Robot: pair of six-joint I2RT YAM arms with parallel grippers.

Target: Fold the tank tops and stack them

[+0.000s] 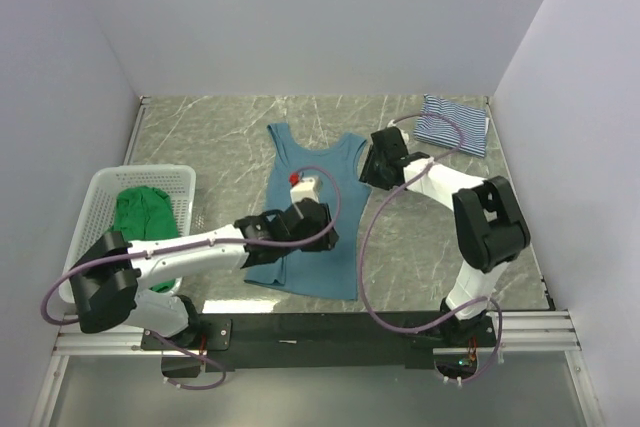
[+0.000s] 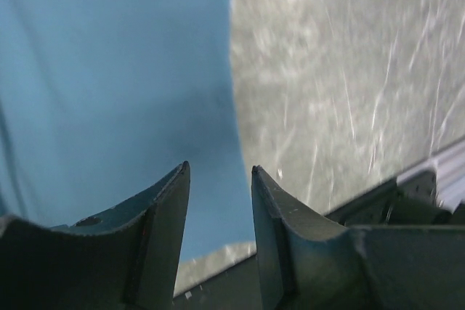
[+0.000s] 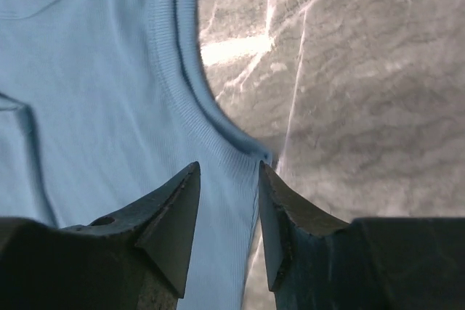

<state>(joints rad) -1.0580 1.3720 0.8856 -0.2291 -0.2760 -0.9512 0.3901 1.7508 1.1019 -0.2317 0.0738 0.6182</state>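
The plain teal-blue sleeveless fabric top [image 1: 310,162] lies spread flat on the grey marbled counter [image 1: 200,127]. The right tool [image 3: 229,165] is released, jaws apart astride the ribbed underarm corner. The left tool [image 2: 218,168] is likewise released above a straight edge of the top. Likely trouble: a nip catching only the upper layer, or sliding off the thin edge, skews the fold. The navy-and-white striped top [image 1: 452,124] sits folded far right, the bright green one [image 1: 142,212] in the white mesh basket [image 1: 100,187]. No writing is legible
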